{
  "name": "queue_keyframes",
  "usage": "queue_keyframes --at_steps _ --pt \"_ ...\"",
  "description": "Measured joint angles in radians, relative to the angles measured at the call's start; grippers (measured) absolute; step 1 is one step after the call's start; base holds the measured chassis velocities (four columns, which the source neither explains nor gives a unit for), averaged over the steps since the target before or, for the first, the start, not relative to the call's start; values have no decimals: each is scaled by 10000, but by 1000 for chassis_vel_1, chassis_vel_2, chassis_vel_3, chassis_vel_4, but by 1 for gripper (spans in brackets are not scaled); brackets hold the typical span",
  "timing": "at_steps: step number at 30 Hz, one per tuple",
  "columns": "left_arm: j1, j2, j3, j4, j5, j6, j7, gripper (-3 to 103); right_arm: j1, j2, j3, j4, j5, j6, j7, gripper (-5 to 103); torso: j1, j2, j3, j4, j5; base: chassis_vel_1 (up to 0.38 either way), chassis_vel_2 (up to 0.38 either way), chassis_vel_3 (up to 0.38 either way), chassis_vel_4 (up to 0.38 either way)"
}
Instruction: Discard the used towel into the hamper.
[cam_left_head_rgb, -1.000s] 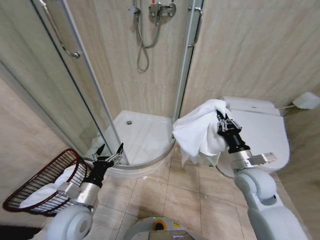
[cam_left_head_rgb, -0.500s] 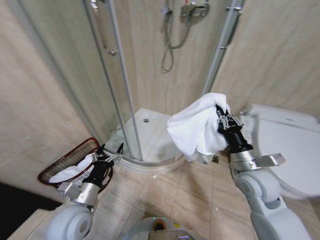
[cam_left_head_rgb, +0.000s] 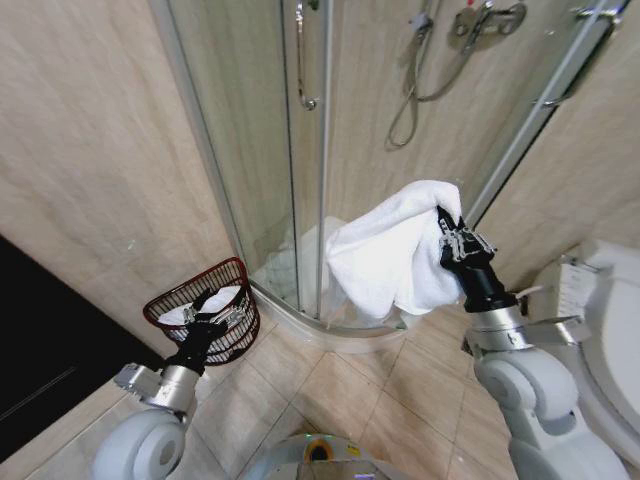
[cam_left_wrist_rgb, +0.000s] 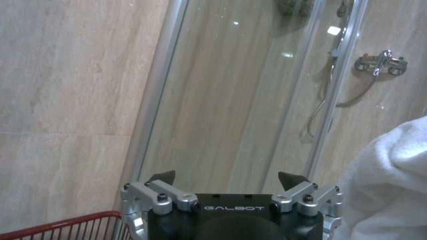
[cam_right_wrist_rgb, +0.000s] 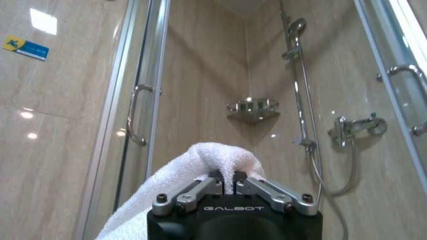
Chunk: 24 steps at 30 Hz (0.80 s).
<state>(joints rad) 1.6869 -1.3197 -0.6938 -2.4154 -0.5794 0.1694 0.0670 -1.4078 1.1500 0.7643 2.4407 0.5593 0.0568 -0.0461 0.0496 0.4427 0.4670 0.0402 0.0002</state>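
Clamped on a fold of the white towel (cam_left_head_rgb: 392, 258), the right gripper (cam_left_head_rgb: 450, 238) is held up in front of the robot at about 2 o'clock from the head view's centre; the right wrist view shows its fingers (cam_right_wrist_rgb: 208, 186) pinched together with terry cloth bulging up between them, and the bulk of the towel hangs toward the shower's glass door (cam_left_head_rgb: 260, 150). The left gripper (cam_left_head_rgb: 212, 312) sits low at about 8 o'clock, fingers apart and empty, just in front of the hamper (cam_left_head_rgb: 205, 322). That dark red wire basket stands on the tiled floor (cam_left_head_rgb: 330, 390) against the wall beside the shower tray, with some white cloth already lying in it, and its rim shows at the edge of the left wrist view. By my reading the step in hand is the carry: the towel is secured but well apart from the hamper, high and off toward 3 o'clock of it. The next move calls for bringing the right arm across and down over the basket's open mouth, clear of the left arm, before letting go.
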Motion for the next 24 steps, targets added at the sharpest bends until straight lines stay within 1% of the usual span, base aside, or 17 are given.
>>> queue_keyframes --at_steps 5,13,20,24 --pt "0 0 0 0 0 0 0 100 -21 46 69 151 -250 91 53 6 0 0 0 2 -2 0 0 0 0" --pt "0 0 0 0 0 0 0 100 -116 102 90 225 -375 146 99 6 0 0 0 2 -2 0 0 0 0" --pt "-1 0 0 0 0 0 0 100 -28 35 123 250 -364 162 119 6 1 -1 2 2 -2 0 0 0 0" --pt "0 0 0 0 0 0 0 100 5 2 123 249 -326 181 120 6 3 -1 3 3 -3 78 -58 -60 59"
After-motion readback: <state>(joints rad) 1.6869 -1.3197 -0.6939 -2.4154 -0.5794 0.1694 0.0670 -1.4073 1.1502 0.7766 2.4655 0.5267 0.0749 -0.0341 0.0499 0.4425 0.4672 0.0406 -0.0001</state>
